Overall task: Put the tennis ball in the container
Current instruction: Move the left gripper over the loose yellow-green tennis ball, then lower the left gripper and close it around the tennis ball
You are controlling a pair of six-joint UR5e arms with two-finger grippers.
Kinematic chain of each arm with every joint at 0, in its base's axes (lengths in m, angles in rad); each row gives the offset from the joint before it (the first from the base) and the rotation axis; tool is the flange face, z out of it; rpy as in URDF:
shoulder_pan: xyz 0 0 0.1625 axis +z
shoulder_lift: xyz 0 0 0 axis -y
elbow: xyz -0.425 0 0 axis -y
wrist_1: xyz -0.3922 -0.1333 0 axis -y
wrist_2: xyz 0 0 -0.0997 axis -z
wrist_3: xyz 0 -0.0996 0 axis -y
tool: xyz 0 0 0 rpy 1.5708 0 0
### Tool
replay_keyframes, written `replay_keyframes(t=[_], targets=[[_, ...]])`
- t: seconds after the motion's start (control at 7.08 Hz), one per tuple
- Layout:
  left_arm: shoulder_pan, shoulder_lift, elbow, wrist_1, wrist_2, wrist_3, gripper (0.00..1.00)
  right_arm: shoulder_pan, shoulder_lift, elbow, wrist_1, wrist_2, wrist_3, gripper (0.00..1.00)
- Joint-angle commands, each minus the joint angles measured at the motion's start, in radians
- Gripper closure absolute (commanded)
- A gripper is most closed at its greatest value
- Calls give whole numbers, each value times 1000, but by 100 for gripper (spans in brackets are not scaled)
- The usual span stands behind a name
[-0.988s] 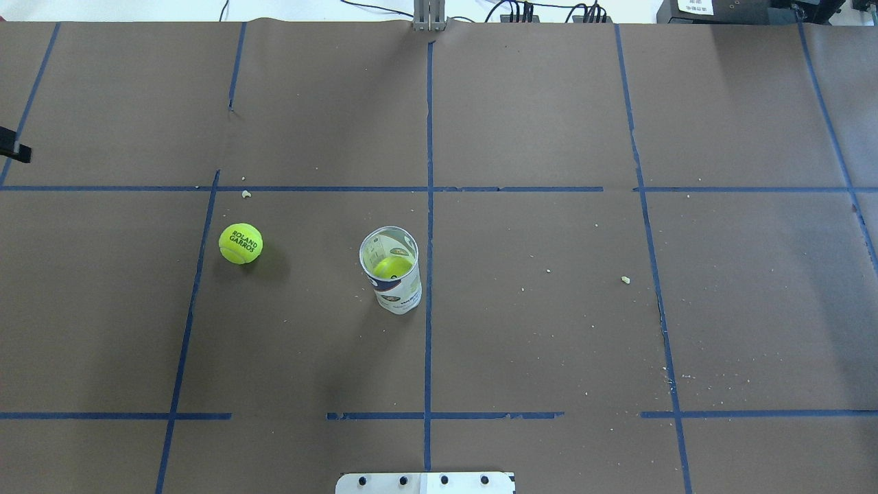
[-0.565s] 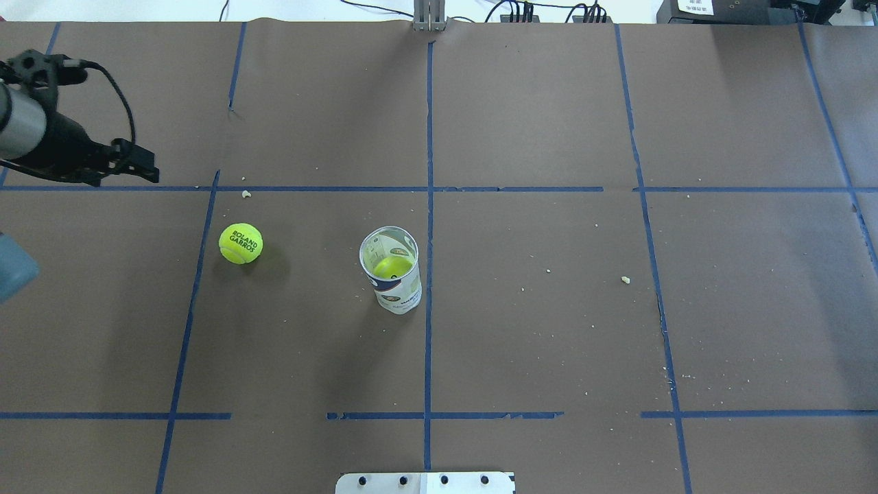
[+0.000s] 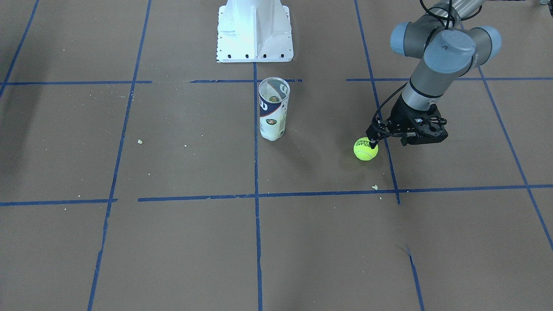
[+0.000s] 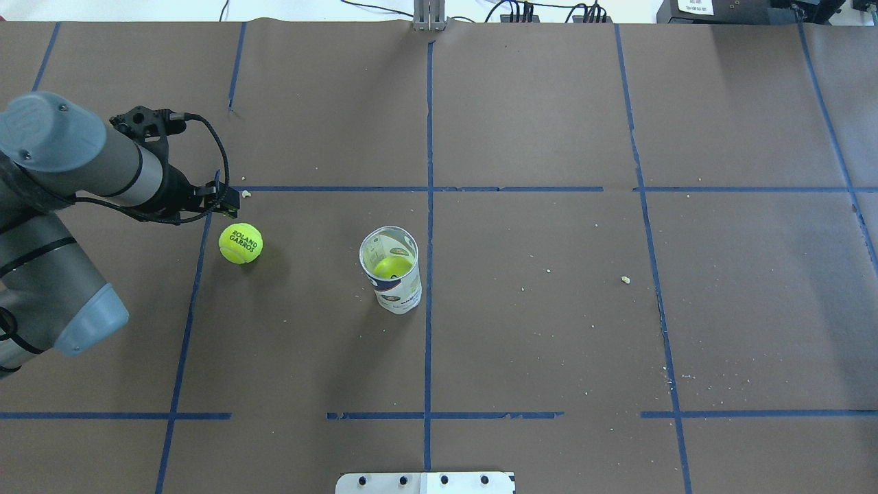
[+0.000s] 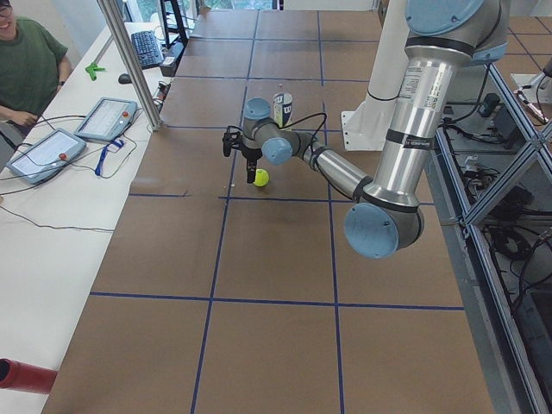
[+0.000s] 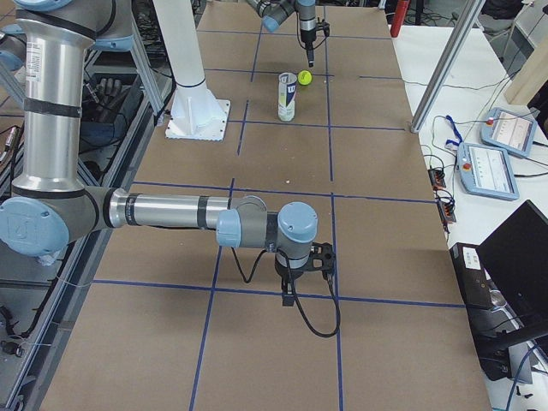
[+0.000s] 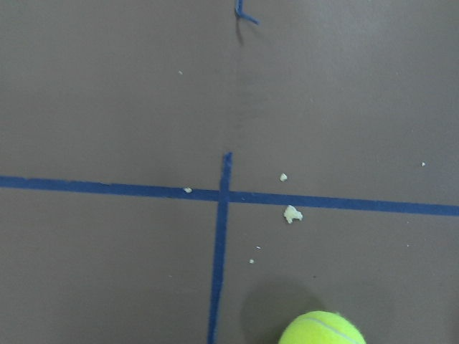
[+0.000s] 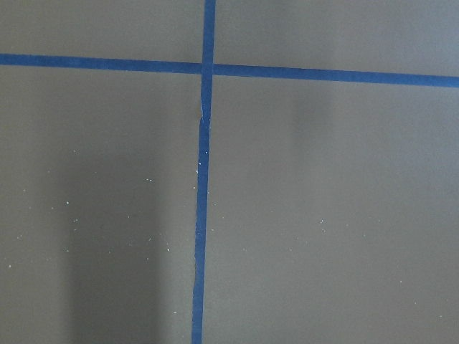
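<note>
Tennis ball (image 4: 241, 243), small, fuzzy and bright yellow-green with dark "ROLAND GARROS" lettering, is sitting out in the open on the brown paper-covered desk (image 4: 549, 329), just beside one of the blue tape lines. It is lying well apart from the tall clear plastic can with the white and dark-blue label (image 4: 391, 271), which is standing upright near the centre tape line with its mouth open. Inside that can a second yellow-green ball (image 4: 392, 266) is showing through the clear wall.

The left gripper (image 4: 230, 197) is hanging just beside the loose ball. In the left side view it seems to be sitting a little above the ball, not touching it. Its jaws are wide apart. Its wrist camera is catching only the top of the ball at the bottom edge.

The right gripper (image 6: 289, 295) is pointing down over the desk, far from the ball and the can. Whether it is spread or closed cannot be told.
</note>
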Motion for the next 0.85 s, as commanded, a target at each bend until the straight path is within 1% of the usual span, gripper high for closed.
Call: replay_keyframes(t=[0.0, 0.14, 0.28, 0.56, 0.71], targets=[[48, -17, 26, 0, 28, -36, 0, 0, 0, 0, 0, 0, 0, 0], [76, -19, 34, -2, 59, -58, 0, 0, 1, 0, 0, 0, 0, 0], [90, -22, 55, -6, 59, -61, 0, 0, 1, 0, 0, 0, 0, 0], [115, -23, 110, -79, 59, -61, 0, 0, 0, 0, 0, 0, 0, 0], [116, -37, 126, -96, 59, -64, 3, 0, 0, 0, 0, 0, 0, 0]])
